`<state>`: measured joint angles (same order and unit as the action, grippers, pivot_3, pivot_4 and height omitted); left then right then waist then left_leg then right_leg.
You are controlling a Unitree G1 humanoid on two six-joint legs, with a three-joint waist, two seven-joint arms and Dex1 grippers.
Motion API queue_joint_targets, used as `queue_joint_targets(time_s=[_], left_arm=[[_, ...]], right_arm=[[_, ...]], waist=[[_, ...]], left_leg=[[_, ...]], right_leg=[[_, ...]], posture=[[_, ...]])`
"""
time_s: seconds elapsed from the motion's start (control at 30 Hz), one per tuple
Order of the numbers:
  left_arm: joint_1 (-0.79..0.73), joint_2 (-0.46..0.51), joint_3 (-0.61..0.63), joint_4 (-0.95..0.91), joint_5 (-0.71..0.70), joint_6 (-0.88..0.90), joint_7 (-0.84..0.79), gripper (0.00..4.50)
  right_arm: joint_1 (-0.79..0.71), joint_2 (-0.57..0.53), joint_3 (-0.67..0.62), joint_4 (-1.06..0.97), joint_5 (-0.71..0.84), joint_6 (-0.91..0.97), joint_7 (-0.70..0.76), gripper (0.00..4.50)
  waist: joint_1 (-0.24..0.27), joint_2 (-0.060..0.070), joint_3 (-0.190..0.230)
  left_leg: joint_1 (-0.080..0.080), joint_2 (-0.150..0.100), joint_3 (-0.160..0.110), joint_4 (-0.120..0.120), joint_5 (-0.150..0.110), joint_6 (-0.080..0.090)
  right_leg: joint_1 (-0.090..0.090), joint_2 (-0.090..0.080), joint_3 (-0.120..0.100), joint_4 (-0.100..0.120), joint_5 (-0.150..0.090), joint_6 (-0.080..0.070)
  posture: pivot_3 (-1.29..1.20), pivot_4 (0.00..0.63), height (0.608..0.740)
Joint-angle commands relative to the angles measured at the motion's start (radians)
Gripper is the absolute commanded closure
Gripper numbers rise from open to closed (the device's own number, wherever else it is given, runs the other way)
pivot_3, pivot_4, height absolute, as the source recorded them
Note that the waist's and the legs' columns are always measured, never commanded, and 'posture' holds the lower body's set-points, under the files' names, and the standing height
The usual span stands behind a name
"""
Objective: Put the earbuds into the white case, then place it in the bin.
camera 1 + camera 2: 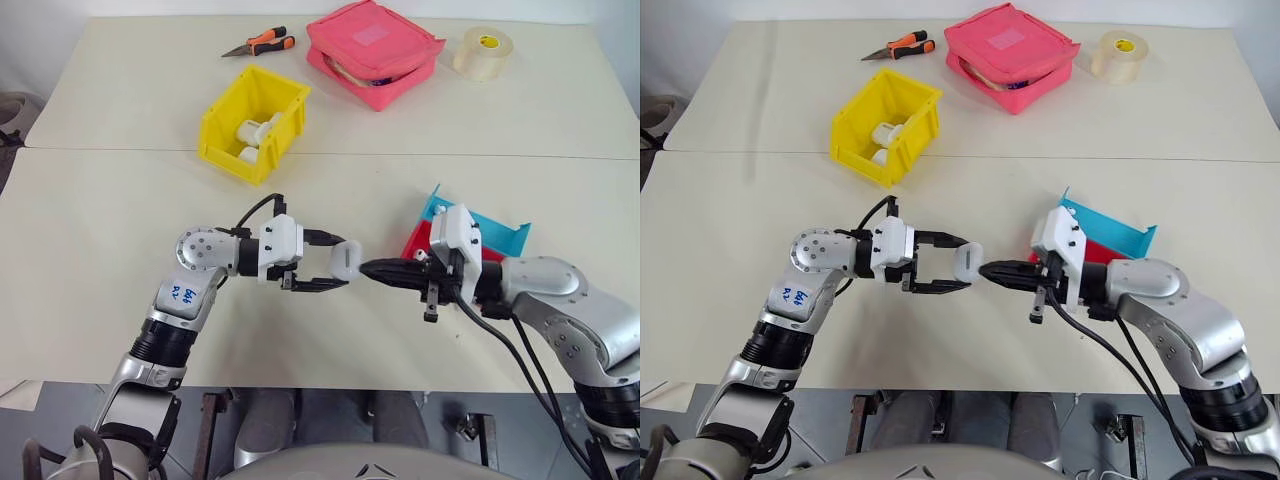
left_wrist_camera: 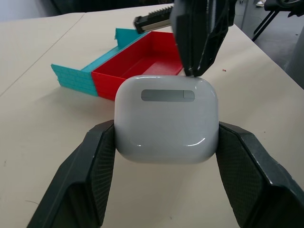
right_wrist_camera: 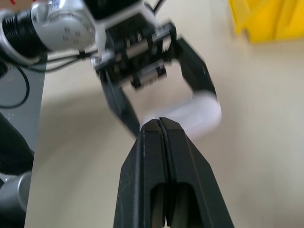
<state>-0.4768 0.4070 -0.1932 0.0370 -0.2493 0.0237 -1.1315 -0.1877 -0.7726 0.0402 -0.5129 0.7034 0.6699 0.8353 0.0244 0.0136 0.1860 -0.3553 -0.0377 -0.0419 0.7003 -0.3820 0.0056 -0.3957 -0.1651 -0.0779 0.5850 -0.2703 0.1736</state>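
case: white case [image 2: 166, 118] was held off the table [image 1: 100, 230] near its front edge, about mid-width, lid looked shut.
L grip: left gripper [image 1: 335, 268] clamped on the case, one finger each side, pointing toward the robot's right.
R grip: right gripper [image 1: 372, 270] pinched fully closed w/ nothing between the fingers; tips met the case's side, pointing toward the robot's left.
earbuds: none seen loose; prob. already inside, can't confirm.
bin: yellow bin [image 1: 222, 115] sat toward the back-left part of the table, well apart from both arms; white items [image 1: 255, 133] already in it.
tray: red and blue tray [image 1: 500, 238] just behind the R arm, near the right edge.
step: looked like lid pressed closed / case steadied; earbud part likely done.
next: R arm should back off, L arm carry case over bin rim & let go.
risk: glossy shell could slip in the pinch.
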Motion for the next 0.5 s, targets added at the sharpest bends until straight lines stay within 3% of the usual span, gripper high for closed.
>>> queue_joint_targets(time_s=[0.03, 0.1, 0.2, 0.5], left_arm=[[0.023, -0.015, 0.06, -0.061, -0.074, -0.02, 0.024, 1.73], [0.06, -0.022, 0.112, -0.081, -0.107, -0.018, 0.067, 1.73], [0.125, -0.015, 0.192, -0.117, -0.125, 0.027, 0.167, 1.73], [0.251, -0.06, 0.493, -0.143, -0.202, 0.127, 0.538, 1.73]], right_arm=[[0.075, 0.0, -0.118, -0.014, -0.004, -0.082, 0.018, 4.47], [0.131, 0.051, -0.183, -0.026, 0.028, -0.144, 0.025, 4.31], [0.184, 0.115, -0.242, -0.049, 0.04, -0.225, 0.026, 3.64], [0.206, 0.262, -0.31, -0.067, -0.114, -0.514, -0.073, 0.49]], waist=[[0.0, 0.0, 0.0], [0.0, 0.0, 0.0], [-0.006, 0.0, 0.0], [0.002, -0.001, 0.0]], left_leg=[[0.0, 0.0, 0.0, 0.0, 0.0, 0.0], [0.0, 0.0, 0.0, 0.0, 0.0, 0.0], [0.001, 0.001, 0.0, -0.001, 0.0, 0.0], [0.003, 0.001, -0.004, 0.0, 0.0, 0.0]], right_leg=[[0.0, 0.0, 0.0, 0.0, 0.0, 0.0], [0.0, 0.0, 0.0, 0.0, 0.0, 0.0], [0.0, 0.0, 0.001, 0.0, 0.0, 0.0], [0.0, 0.0, 0.003, 0.002, 0.0, 0.0]], posture=[[0.0, 0.15, 0.74], [0.0, 0.15, 0.74], [0.0, 0.15, 0.74], [0.0, 0.15, 0.74]])
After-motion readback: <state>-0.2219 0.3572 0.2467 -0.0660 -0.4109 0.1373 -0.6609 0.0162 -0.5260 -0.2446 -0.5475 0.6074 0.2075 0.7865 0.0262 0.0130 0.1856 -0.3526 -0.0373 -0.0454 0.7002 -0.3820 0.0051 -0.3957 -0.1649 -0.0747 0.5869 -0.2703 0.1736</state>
